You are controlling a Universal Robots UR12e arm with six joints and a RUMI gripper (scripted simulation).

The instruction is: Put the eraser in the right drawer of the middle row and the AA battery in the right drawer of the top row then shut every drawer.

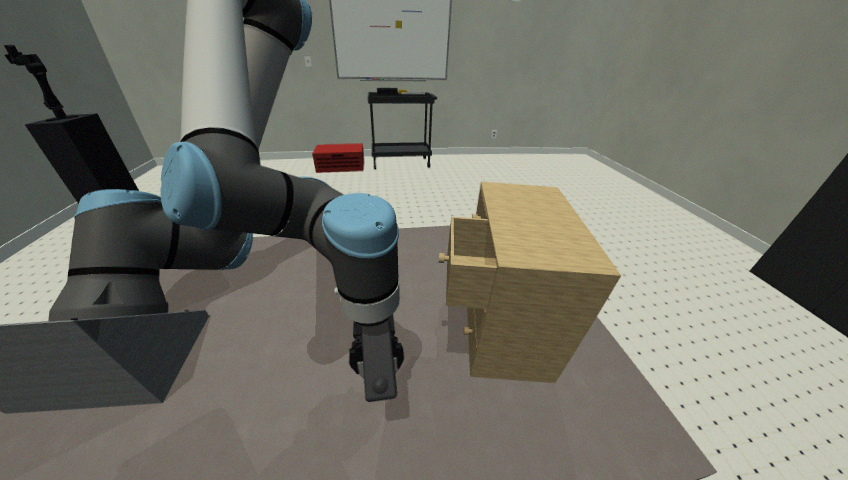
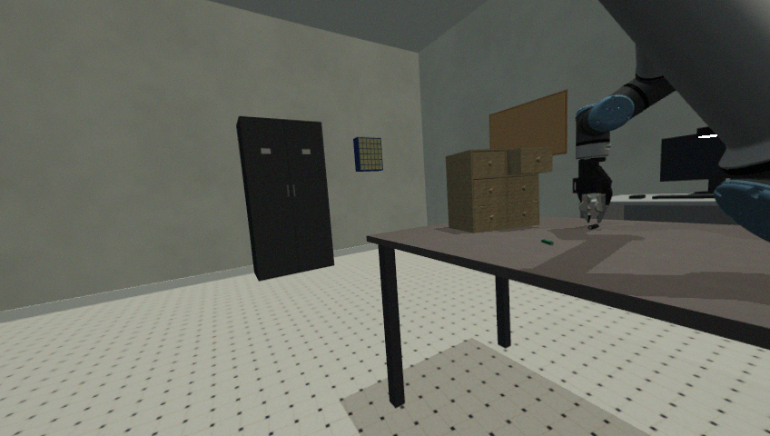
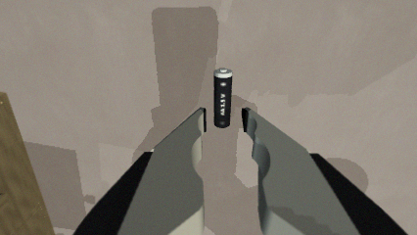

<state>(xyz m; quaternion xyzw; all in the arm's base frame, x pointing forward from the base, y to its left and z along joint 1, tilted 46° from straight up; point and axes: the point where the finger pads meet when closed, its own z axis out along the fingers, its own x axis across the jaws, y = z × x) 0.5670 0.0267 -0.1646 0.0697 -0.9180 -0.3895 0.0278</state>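
The black AA battery (image 3: 222, 100) (image 2: 594, 226) lies on the table, its silver end away from the gripper in the wrist view. My gripper (image 3: 223, 110) (image 2: 591, 221) is partly open and points down just above the battery, with a jaw to either side of its near end and gaps between. The wooden chest (image 1: 550, 226) (image 2: 459, 192) stands upright. Its top right drawer (image 1: 470, 284) (image 2: 543, 161) is pulled well out; the part of its inside that shows holds nothing. The middle right drawer (image 2: 518, 195) looks shut. The eraser is not seen in any view.
A small green cylinder (image 2: 547, 242) lies on the table (image 2: 464, 249) in front of the chest. The other drawers look shut. The open drawer juts out high over the table, on the side towards the arm.
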